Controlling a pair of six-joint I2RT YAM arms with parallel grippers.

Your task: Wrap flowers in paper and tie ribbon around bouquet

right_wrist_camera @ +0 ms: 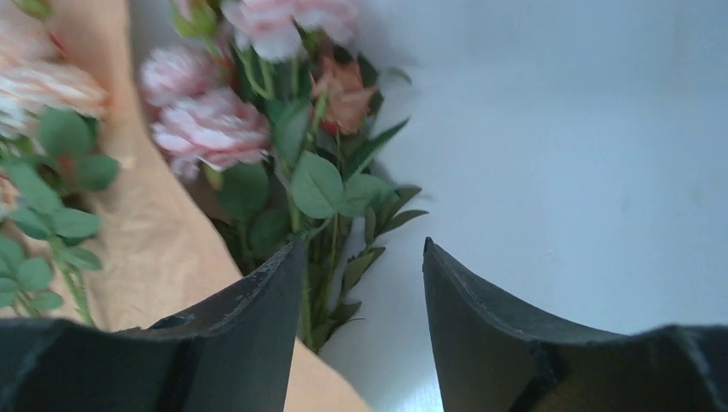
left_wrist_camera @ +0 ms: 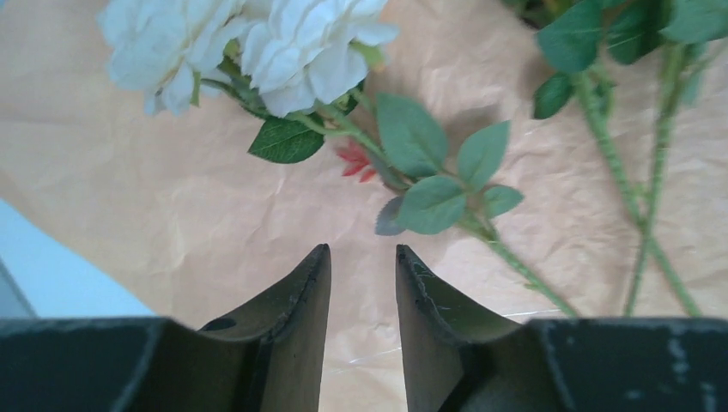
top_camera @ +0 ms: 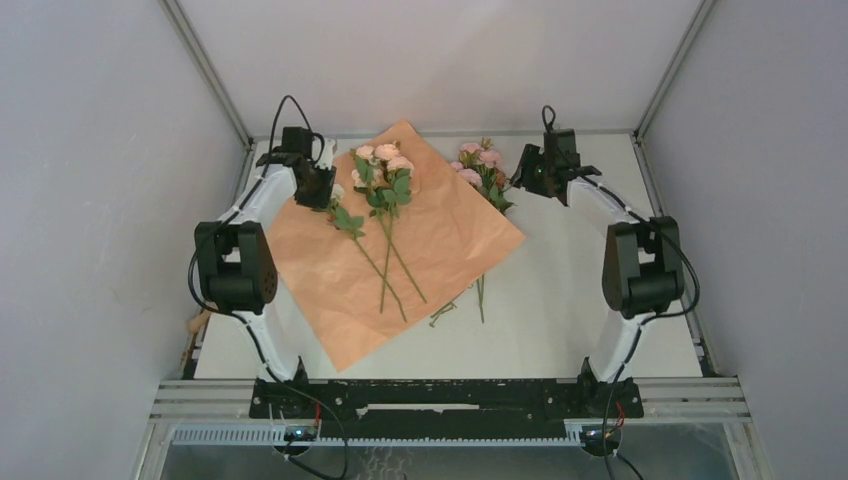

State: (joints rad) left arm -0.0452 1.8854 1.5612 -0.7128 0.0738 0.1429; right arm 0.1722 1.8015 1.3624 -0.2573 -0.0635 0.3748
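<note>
Flowers (top_camera: 388, 192) lie across the tan paper (top_camera: 322, 280).

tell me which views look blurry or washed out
Top external: sharp, evenly lit, only faint shadows under the flowers on the paper. Left wrist: blooms washed out near white, leaves crisp. Right wrist: soft throughout, pink blooms smeared, table pale and bluish.

Bright even light, soft shadows, slight blur
</note>
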